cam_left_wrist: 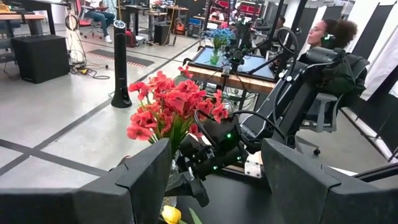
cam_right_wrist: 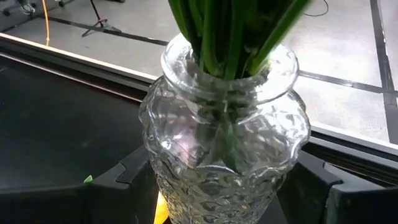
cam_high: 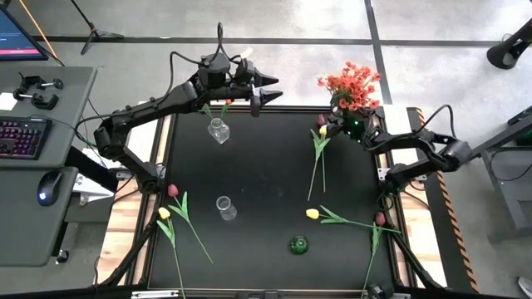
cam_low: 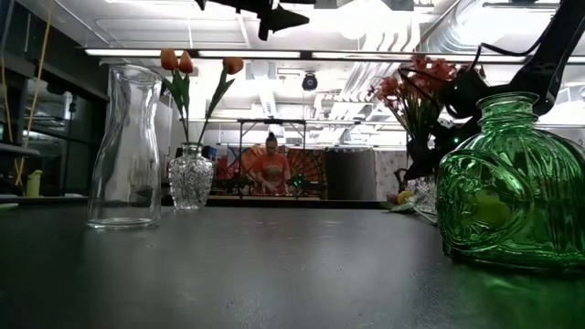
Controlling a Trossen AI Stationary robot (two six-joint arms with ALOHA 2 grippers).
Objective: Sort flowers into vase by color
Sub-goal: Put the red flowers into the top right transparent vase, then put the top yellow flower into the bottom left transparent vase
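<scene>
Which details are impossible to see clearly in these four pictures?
- Right wrist view: the red-orange blossom heads are cut off by the top edge; only green stems in the clear textured glass vase show.
- Low view: the green glass vase is cut by the right edge.
- High view: the flower stem near the table's front edge runs out of frame.

You can't see the blossoms above the textured glass vase (cam_right_wrist: 227, 155); the right wrist view's edge cuts them off. Its base hides between the right gripper's fingers (cam_right_wrist: 118, 180).
</scene>
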